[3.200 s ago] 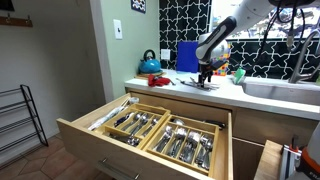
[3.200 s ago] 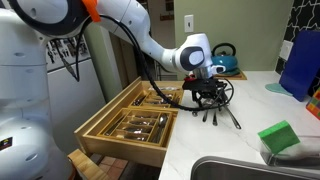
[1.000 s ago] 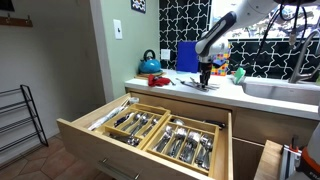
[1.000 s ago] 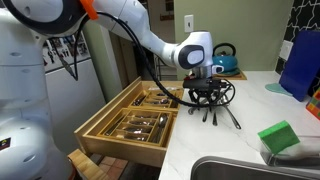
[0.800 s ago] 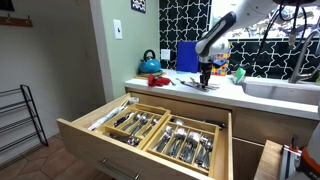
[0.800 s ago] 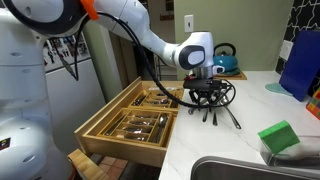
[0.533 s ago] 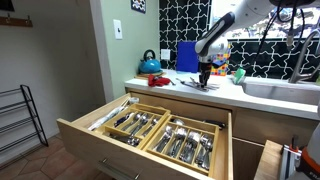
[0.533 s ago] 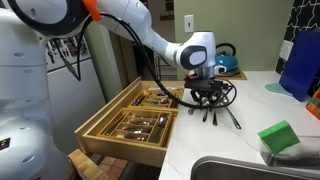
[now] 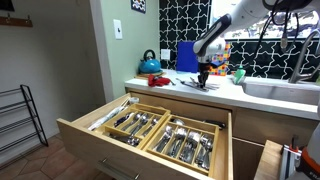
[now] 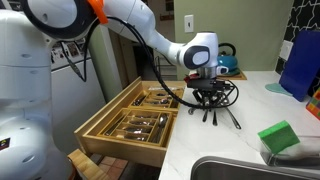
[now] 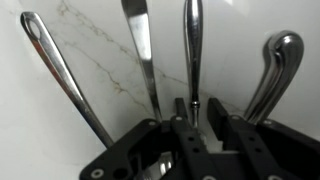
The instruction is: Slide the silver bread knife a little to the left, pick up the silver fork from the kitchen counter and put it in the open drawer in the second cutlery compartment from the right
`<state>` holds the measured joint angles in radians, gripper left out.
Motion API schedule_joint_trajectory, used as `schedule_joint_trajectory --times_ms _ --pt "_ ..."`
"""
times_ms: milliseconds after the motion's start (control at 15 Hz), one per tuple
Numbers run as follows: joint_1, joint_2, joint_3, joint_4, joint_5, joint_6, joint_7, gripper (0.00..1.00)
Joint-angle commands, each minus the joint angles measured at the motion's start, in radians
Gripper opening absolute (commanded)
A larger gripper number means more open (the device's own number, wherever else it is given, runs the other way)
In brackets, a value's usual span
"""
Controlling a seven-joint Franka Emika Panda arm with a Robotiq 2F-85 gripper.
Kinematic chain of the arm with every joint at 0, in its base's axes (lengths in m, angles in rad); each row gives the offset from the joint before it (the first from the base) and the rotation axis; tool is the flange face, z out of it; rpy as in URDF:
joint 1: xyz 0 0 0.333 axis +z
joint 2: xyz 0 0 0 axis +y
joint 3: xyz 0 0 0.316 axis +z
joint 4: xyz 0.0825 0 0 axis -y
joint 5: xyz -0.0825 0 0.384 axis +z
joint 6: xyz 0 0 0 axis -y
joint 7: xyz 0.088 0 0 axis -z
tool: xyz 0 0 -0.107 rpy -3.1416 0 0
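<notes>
Since the pincer hangs low over the worktop with its fingers standing narrowly either side of one slim silver handle, first check which piece that is. The wrist view shows only four handles lying side by side, so you cannot tell the fork from the bread knife there. The jaws do not yet press on that handle but merely flank it. For the knife, I judge a flat, slow sideways push along the worktop best, so the neighbouring handles do not ride along. The cutlery lies on the worktop just beyond the open drawer. The drawer holds two wooden trays, divided lengthwise and already stocked with silver pieces. The second compartment from the right looks occupied, though its contents are too small to name.
</notes>
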<state>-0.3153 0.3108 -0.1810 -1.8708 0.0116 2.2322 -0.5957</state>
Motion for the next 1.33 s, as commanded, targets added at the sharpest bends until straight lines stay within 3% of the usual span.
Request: schedule_joint_trajectory --times_ms 0,600,800,1067,1267 --pt "-0.021 0.028 0.015 0.039 0.022 -0.047 -0.02 0.07" --pt "-0.019 -0.089 0.002 -0.003 0.006 -0.114 -0.023 0.08" --pt "-0.013 -0.149 -0.005 0.02 0.03 -0.329 0.011 0.08" --pt "0.023 -0.282 -0.006 -0.03 0.136 -0.509 0.206 0.04" --pt "0.08 -0.391 0.012 -0.137 0.16 -0.388 0.421 0.03"
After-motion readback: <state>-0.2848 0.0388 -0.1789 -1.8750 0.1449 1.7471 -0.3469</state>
